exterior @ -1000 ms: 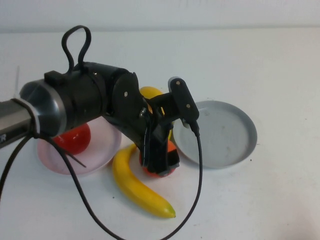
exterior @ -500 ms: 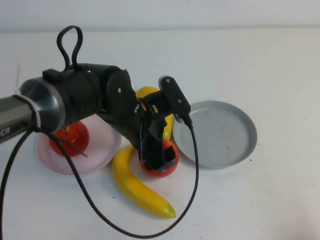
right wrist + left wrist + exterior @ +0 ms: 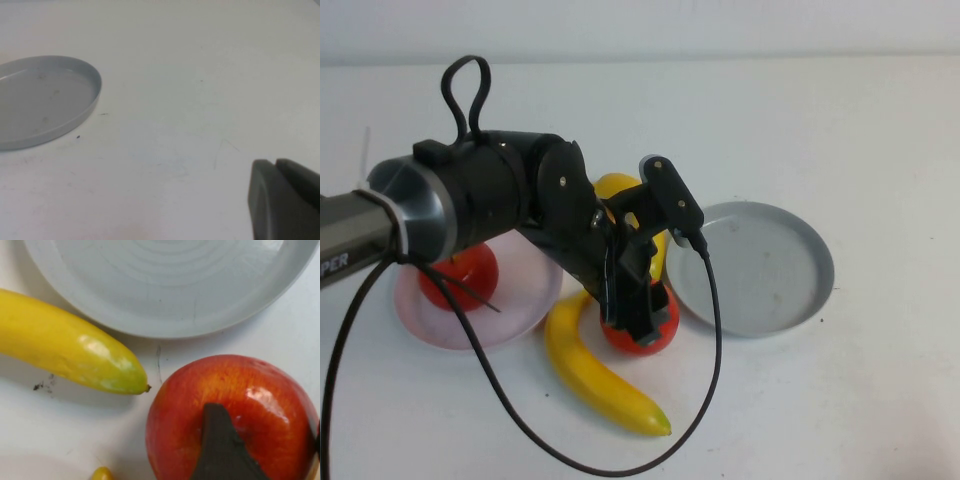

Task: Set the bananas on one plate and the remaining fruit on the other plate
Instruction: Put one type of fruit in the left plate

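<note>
My left gripper points down between the two plates and is closing on a red apple that rests on the table. The left wrist view shows a dark finger over the middle of that apple. A second red apple lies on the pale pink plate. One banana lies in front of the first apple. The other banana is partly hidden behind my arm, with its tip near the grey plate. My right gripper is shut over bare table.
A black cable loops from the left wrist down across the table in front of the bananas. The grey plate holds nothing. White tabletop stretches to the right of it.
My left arm has shifted slightly left and settled lower over the apple between the plates. The apple, bananas and plates have stayed in place.
</note>
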`<state>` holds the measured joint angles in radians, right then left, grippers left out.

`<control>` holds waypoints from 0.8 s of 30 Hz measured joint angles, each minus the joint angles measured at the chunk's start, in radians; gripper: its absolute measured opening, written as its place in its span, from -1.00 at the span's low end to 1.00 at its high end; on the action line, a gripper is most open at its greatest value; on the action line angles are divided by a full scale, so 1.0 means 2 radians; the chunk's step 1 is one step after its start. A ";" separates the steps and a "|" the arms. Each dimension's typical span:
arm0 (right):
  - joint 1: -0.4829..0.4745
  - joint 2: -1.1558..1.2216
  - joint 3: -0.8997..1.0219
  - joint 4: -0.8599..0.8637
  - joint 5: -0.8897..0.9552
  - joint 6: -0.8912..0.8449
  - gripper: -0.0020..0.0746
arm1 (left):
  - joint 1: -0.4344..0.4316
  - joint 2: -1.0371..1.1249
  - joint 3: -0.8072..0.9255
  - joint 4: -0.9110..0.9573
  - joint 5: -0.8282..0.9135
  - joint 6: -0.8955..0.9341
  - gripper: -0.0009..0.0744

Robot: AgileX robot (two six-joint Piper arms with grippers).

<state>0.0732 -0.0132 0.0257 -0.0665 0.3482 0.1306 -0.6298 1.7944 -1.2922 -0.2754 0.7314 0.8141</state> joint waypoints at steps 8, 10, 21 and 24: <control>0.000 0.000 0.000 0.000 0.000 0.000 -0.99 | 0.000 -0.018 0.000 -0.002 0.013 -0.014 -0.21; 0.000 0.000 0.000 0.000 0.000 0.000 -0.99 | 0.000 -0.032 0.000 0.000 0.014 -0.027 -0.21; 0.000 0.000 0.000 0.000 0.000 0.000 -0.99 | 0.000 -0.077 0.000 0.032 0.033 -0.071 0.02; 0.000 0.000 0.000 0.000 0.000 0.000 -0.99 | 0.000 -0.077 0.000 0.033 0.037 -0.079 0.46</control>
<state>0.0732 -0.0132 0.0257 -0.0665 0.3482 0.1306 -0.6298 1.6404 -1.2922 -0.2092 0.8050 0.6569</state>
